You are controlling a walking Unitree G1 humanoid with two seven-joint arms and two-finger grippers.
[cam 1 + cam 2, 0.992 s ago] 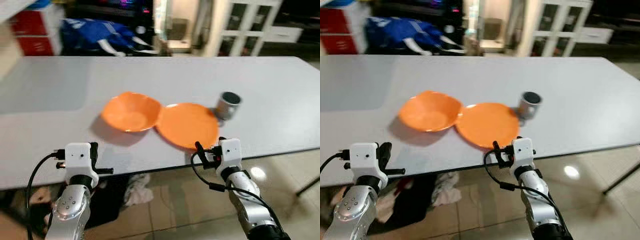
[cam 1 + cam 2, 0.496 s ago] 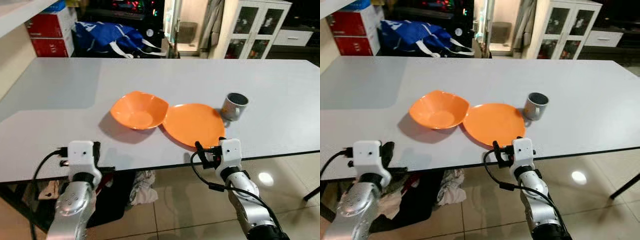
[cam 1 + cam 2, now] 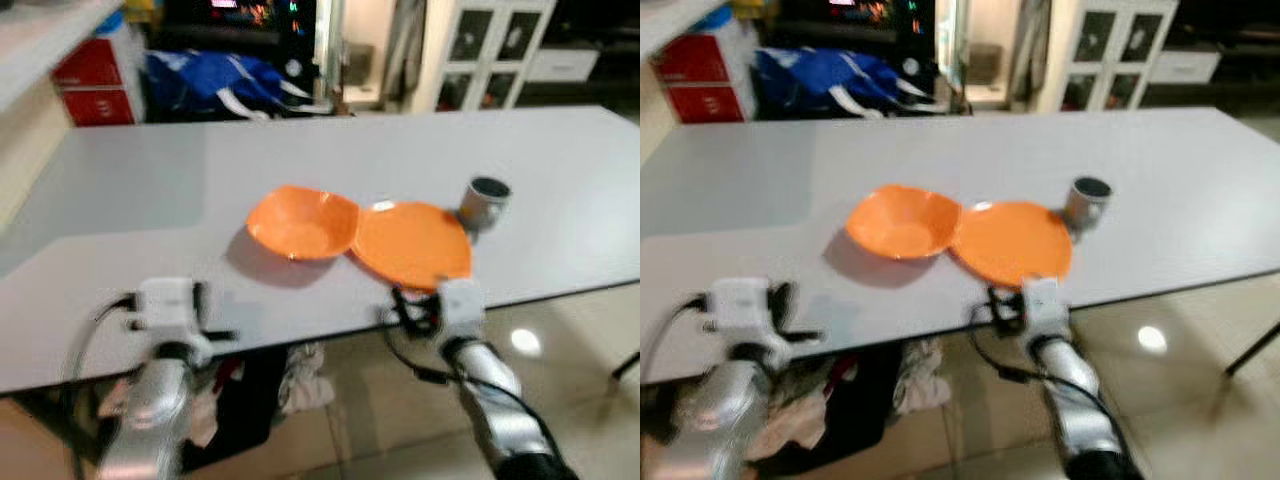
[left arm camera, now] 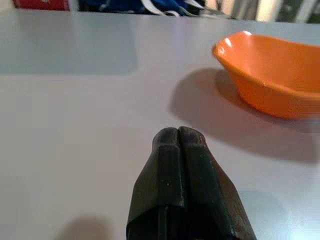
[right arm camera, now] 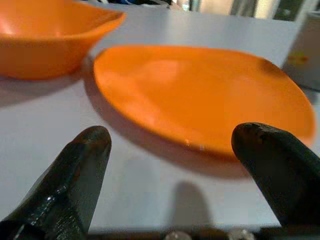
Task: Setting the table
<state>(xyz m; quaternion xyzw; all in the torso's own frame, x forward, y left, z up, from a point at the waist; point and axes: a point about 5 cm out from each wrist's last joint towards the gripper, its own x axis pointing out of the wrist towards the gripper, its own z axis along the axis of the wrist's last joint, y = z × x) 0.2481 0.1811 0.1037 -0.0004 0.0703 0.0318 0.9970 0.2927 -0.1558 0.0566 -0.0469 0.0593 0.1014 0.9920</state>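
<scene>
At the table's near edge, the spread right gripper (image 5: 170, 165) is facing the orange plate (image 5: 200, 95), risking nudging it into the orange bowl (image 5: 45, 42), while the left gripper (image 4: 182, 150) is hovering with fingers pressed together

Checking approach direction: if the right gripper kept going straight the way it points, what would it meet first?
Probably the near rim of the orange plate. The right gripper, fingers open, points at it low over the table; the gap between them is hard to judge.

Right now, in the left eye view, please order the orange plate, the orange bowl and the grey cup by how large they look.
1. Orange plate and orange bowl: they look about equal, so I leave them unranked.
2. Grey cup: clearly the smallest.
</scene>
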